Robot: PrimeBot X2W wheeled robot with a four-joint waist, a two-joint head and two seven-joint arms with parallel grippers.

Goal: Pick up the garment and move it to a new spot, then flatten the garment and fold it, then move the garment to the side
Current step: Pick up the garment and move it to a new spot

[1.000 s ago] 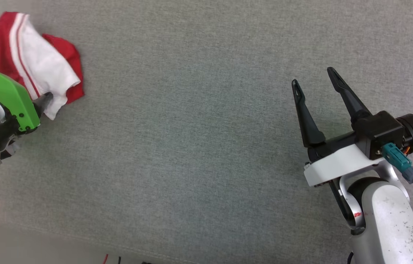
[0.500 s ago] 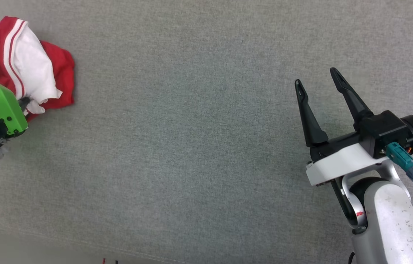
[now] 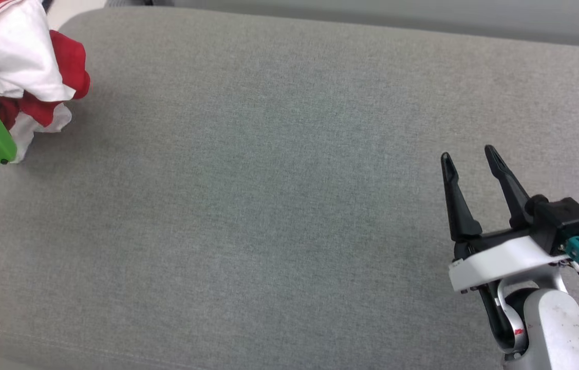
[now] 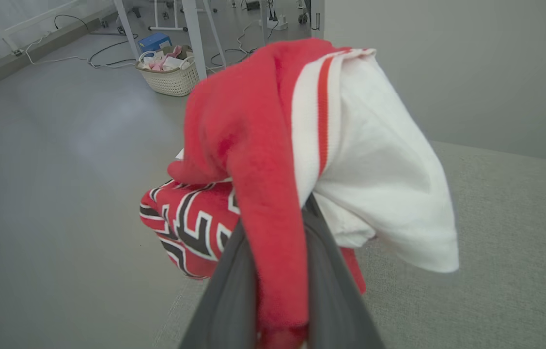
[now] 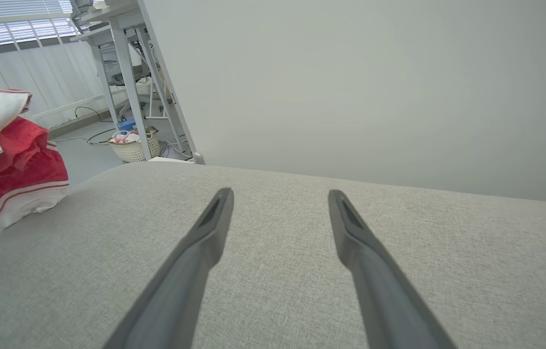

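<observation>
**Red jersey held by one thin pinch at the cushion edge**

Status: left gripper [image 4: 275, 232] is clamped on the garment [image 3: 22, 61]. The left wrist view shows one red fold squeezed between the two fingers, with the rest draped over and around them. The garment is wadded up at the far left corner of the grey cushion [image 3: 279, 180]. In the left wrist view the lettered chest part hangs out past the cushion's edge over the floor [image 4: 59, 169]. I can't tell whether the lowest hem touches the cushion.

Right gripper [image 3: 468, 156] has its fingers spread wide and holds nothing. It sits over the right side of the cushion, well away from the cloth.

Risks as I see them:
- Slip: the hold looks like one narrow fold carrying the whole garment. A fast swing could pull it out of the pinch.
- Bad place to drop: if it lets go here, part or all of it likely lands on the floor and not the cushion.
- Drag: carried low, a trailing sleeve or hem could catch on the textured cushion and tug at the pinch.
- Messy set-down: it's a ball, with sleeve, trim and lettering all folded over each other. Placed like that, it lands crumpled, so flattening gets harder.
- No backup: the other arm is too far away to catch it or help.
</observation>
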